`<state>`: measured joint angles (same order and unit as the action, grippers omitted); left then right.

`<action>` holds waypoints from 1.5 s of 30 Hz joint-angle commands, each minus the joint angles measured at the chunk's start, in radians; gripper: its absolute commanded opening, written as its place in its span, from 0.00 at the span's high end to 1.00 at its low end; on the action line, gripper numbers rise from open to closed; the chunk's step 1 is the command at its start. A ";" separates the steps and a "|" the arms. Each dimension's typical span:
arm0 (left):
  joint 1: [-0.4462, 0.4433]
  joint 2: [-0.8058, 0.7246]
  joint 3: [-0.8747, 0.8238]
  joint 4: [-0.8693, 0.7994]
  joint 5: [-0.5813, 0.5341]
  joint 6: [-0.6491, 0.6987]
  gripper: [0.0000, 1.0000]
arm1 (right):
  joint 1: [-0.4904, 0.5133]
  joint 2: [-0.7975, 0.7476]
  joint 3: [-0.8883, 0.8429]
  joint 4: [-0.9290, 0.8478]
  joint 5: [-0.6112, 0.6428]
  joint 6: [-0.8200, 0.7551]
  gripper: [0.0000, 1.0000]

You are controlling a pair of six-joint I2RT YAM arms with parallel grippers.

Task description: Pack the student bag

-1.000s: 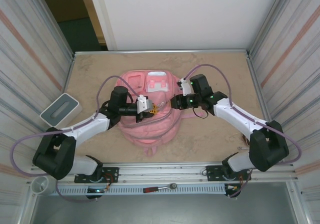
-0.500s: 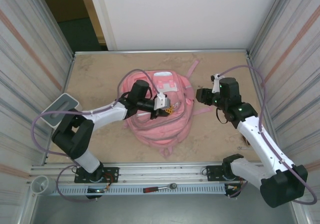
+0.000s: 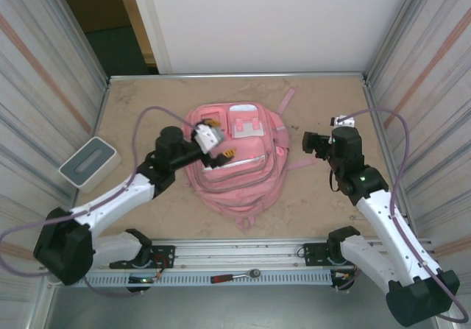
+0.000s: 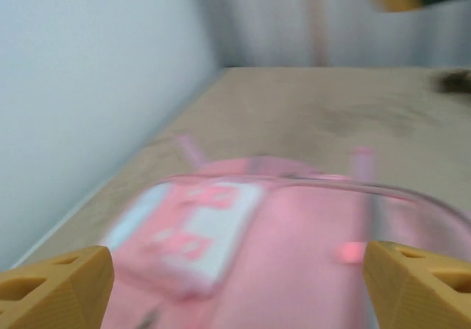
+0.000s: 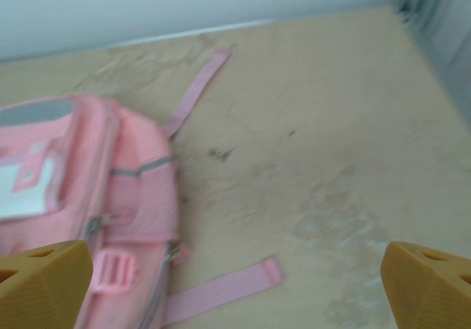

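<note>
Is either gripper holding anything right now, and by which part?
Nothing is held: left gripper open above the student bag, right gripper open over the table beside it.

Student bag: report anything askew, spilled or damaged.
Nothing looks spilled or damaged. The student bag lies flat, front up, a little crooked on the table. Its loose straps trail out across the bare surface, untucked.
</note>
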<state>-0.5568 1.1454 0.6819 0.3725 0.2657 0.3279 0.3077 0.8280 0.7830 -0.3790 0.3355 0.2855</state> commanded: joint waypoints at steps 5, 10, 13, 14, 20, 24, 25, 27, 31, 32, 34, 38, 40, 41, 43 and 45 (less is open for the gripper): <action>0.253 -0.130 -0.216 0.101 -0.437 -0.332 0.10 | -0.085 0.045 -0.144 0.244 0.288 -0.075 0.01; 0.373 -0.079 -0.327 0.203 -0.535 -0.306 0.09 | -0.159 0.233 -0.272 0.518 0.221 -0.087 0.01; 0.413 0.008 -0.335 0.251 -0.523 -0.283 0.07 | -0.157 0.380 -0.334 0.741 0.163 -0.142 0.01; 0.415 0.042 -0.337 0.279 -0.523 -0.265 0.06 | -0.158 0.422 -0.348 0.802 0.144 -0.149 0.01; 0.434 0.266 -0.384 0.559 -0.500 -0.234 0.03 | -0.167 0.552 -0.357 0.983 0.039 -0.223 0.01; 0.446 0.381 -0.371 0.646 -0.472 -0.227 0.02 | -0.207 0.584 -0.406 1.140 -0.037 -0.252 0.01; 0.447 0.382 -0.355 0.615 -0.459 -0.222 0.02 | -0.222 0.619 -0.424 1.206 -0.059 -0.249 0.01; 0.471 0.359 -0.324 0.512 -0.401 -0.243 0.02 | -0.260 0.674 -0.436 1.293 -0.113 -0.233 0.01; 0.502 0.364 -0.289 0.451 -0.361 -0.265 0.01 | -0.314 0.724 -0.397 1.249 -0.218 -0.202 0.01; 0.507 0.368 -0.285 0.447 -0.351 -0.266 0.01 | -0.322 0.703 -0.385 1.185 -0.235 -0.191 0.01; 0.520 0.369 -0.275 0.433 -0.327 -0.273 0.01 | -0.326 0.719 -0.387 1.221 -0.245 -0.194 0.01; 0.529 0.367 -0.275 0.428 -0.304 -0.277 0.01 | -0.332 0.709 -0.383 1.194 -0.257 -0.189 0.01; 0.529 0.366 -0.277 0.430 -0.303 -0.277 0.01 | -0.332 0.711 -0.384 1.196 -0.257 -0.189 0.01; 0.529 0.366 -0.278 0.430 -0.303 -0.277 0.01 | -0.332 0.712 -0.382 1.196 -0.259 -0.189 0.01; 0.529 0.364 -0.278 0.431 -0.302 -0.276 0.01 | -0.334 0.711 -0.382 1.195 -0.260 -0.189 0.01; 0.530 0.364 -0.280 0.431 -0.302 -0.276 0.01 | -0.334 0.712 -0.383 1.196 -0.260 -0.189 0.01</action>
<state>-0.0338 1.5242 0.3912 0.8070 -0.0502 0.0620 -0.0158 1.5433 0.3798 0.8013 0.0914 0.0746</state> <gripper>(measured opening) 0.986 0.988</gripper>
